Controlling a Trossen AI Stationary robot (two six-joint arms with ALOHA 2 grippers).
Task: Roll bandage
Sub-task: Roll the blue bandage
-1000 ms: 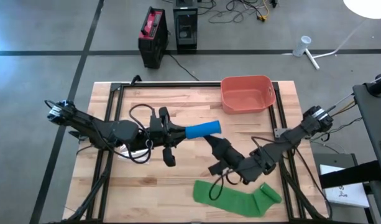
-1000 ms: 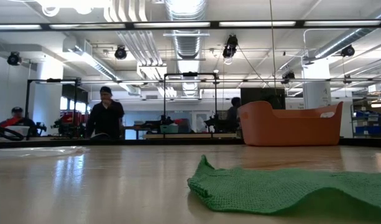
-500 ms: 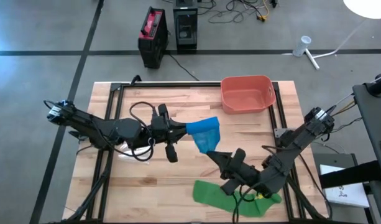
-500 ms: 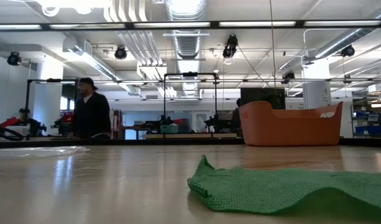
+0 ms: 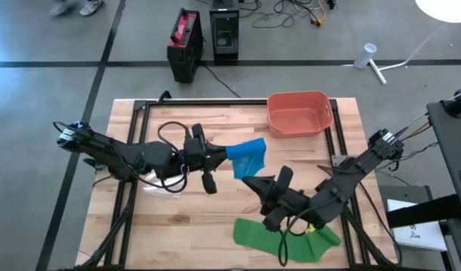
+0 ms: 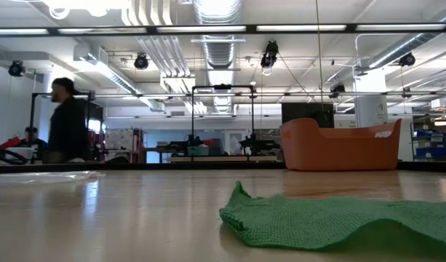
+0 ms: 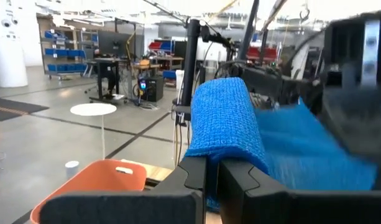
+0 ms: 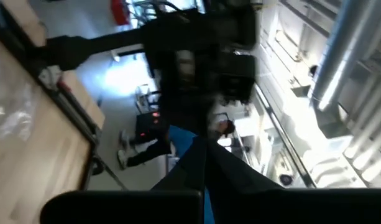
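Your left claw (image 5: 224, 156) is clamped on the blue bandage (image 5: 246, 158), holding it above mid-bench (image 5: 177, 226); part of the roll hangs loose. Your right claw (image 5: 249, 182) has fingers together, empty, just below the blue cloth. Green bandage (image 5: 286, 238) lies flat at the near edge; orange bin (image 5: 298, 114) far side.

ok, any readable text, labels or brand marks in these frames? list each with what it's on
None can be read in any view.
Red and black case on the floor beyond the table: no legible marking.
White sheet beside the table at the right: dark marks, too small to read.
Orange bin, blue bandage, green bandage: no print visible.
Shelving and signs in the room behind: too blurred to read.
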